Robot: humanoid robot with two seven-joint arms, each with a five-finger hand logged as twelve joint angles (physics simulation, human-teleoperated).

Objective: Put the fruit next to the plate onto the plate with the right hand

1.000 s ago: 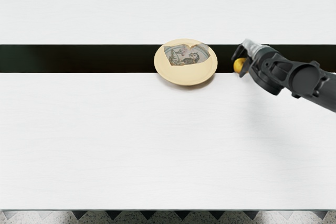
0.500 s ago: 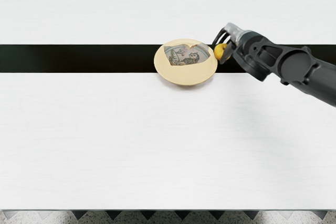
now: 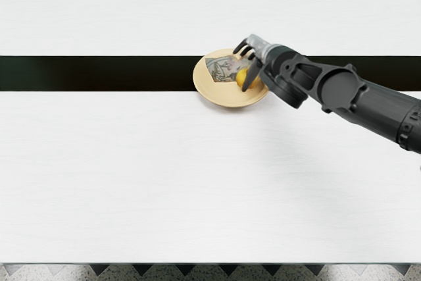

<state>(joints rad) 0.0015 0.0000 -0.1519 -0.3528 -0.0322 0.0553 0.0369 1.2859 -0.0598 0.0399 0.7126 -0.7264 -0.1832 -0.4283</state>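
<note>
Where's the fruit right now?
In the head view, the fruit sits over the right part of the plate, gripped in the right hand that reaches in from the right.

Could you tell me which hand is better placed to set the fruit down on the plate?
Right: the right hand holds the fruit over the plate; the left arm is out of view.

White table (image 3: 197, 176) with a black band (image 3: 99, 74) across
</note>
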